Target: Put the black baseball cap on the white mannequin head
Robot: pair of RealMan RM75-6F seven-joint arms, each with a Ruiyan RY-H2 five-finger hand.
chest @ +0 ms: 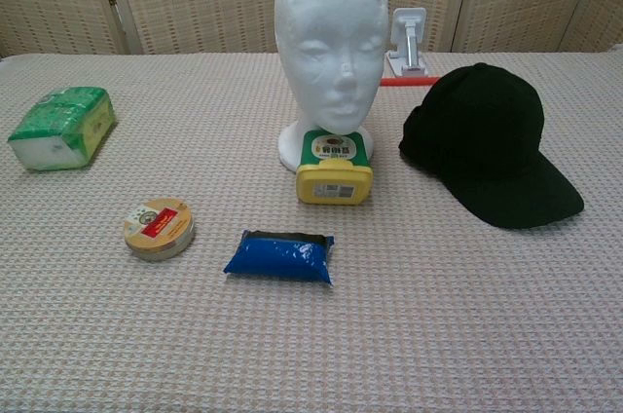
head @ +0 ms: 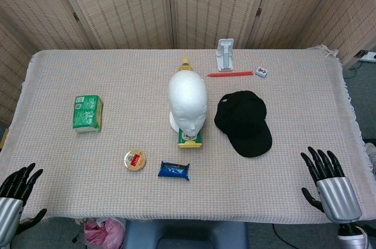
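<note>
The black baseball cap [head: 244, 122] lies flat on the counter [head: 117, 73], just to the right of the white mannequin head [head: 187, 101], its brim pointing toward the near edge; nothing has taken hold of it yet. Both arms wait at the near corners: the left robot hand [head: 16, 185] and the right robot hand [head: 324, 174] each show fingers spread and nothing in them, well apart from the cap. The right one sits closer to the cap, so it looks the likelier to make the pick. The main risk, as I judge it, is the mannequin head itself: it stands upright on a small base and looks like light foam, so a cap pushed on from the side could tip it or shove it back. A yellow-lidded bottle [chest: 334, 168] lies right against the front of that base, and a sweeping arm could knock it. The soft crown may also collapse under a pinch, leaving the cap folded and hard to seat. The blue packet [chest: 280, 256] and round tin [chest: 159, 228] lie nearer the front, away from the likely path.
</note>
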